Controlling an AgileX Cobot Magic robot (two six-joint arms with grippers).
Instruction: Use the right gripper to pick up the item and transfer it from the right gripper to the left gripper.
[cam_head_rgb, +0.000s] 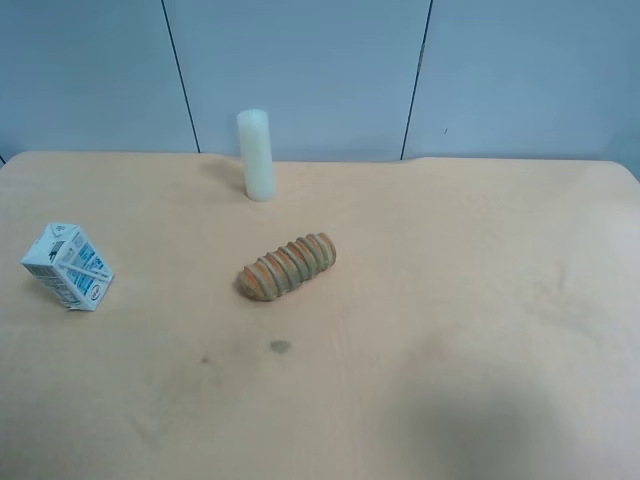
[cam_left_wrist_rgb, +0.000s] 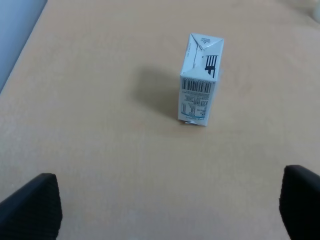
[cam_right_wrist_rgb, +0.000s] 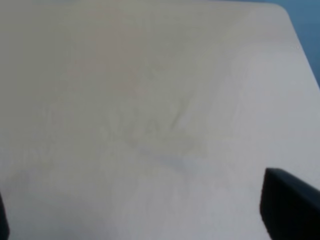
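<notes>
The milk carton (cam_head_rgb: 68, 267) sits on the surface (cam_head_rgb: 450, 300) near the exterior view's left edge, well apart from the loaf (cam_head_rgb: 288, 266). We judge it light, thin-walled and easily crushed; we would pinch its flat sides mid-body. Our right gripper (cam_right_wrist_rgb: 150, 220) and left gripper (cam_left_wrist_rgb: 170, 210) fingers stand spread wide, holding nothing.

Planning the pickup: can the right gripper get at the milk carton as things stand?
Probably not directly: the right gripper, open, sees only bare table, while the milk carton stands unobstructed before the left gripper.
</notes>
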